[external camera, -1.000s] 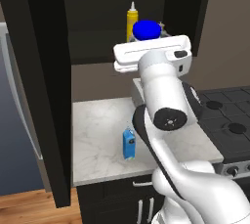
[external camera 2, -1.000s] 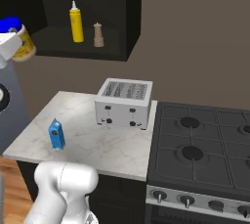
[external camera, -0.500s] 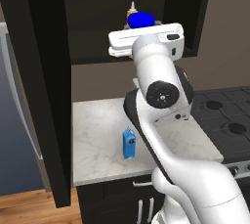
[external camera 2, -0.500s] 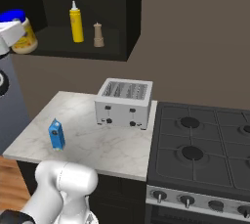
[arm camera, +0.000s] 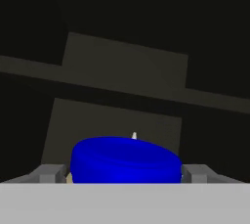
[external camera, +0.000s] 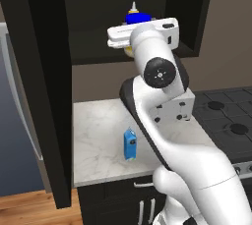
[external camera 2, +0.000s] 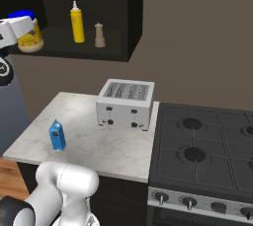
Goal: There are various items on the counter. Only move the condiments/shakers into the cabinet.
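At the cabinet (external camera 2: pixel 133 18) shelf's left end, gripper (arm camera: pixel 125 173) jaws spread wide around blue-lidded jar (external camera 2: pixel 28 35), gripping it. Further right on the shelf: yellow squeeze bottle (external camera 2: pixel 76 22), then small tan shaker (external camera 2: pixel 99 35). On the counter (external camera 2: pixel 123 146), blue carton (external camera 2: pixel 57 135) near left front edge, toaster (external camera 2: pixel 126 104) at right.

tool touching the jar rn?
Touching. In the hand view the tool has a fingertip pressed against each side of the blue-lidded jar, with no gap visible.
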Controlling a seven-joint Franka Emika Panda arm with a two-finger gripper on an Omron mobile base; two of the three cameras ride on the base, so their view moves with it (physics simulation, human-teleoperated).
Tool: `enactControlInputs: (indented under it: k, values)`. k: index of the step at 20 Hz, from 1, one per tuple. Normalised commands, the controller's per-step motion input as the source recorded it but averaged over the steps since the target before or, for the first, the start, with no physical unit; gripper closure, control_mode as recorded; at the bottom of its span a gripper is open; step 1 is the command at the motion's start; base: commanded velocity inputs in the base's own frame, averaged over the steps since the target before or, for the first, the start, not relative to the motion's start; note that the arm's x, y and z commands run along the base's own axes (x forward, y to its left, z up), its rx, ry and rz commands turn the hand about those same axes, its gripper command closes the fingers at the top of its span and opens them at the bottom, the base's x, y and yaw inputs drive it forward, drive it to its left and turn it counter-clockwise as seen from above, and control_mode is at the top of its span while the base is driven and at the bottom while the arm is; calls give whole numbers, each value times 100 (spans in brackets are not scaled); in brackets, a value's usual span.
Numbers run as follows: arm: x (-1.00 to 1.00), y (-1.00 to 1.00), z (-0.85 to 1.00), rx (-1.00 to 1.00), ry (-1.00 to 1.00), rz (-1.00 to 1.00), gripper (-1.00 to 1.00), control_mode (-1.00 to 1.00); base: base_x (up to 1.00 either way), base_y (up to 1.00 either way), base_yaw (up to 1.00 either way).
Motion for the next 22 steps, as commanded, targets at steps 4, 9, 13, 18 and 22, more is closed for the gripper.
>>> enactControlInputs:
  k: [4, 9, 13, 18, 22]
  values:
    - [39, 19, 0, 0, 5, 0, 100, -100, 0, 0, 0]
    - [32, 20, 0, 0, 1, 0, 100, -100, 0, 0, 0]
    - [21, 6, -2, 0, 0, 0, 100, -100, 0, 0, 0]
    - [18, 0, -10, 2, 0, 0, 100, -100, 0, 0, 0]
    - [20, 0, -3, 7, 3, 2, 100, -100, 0, 0, 0]
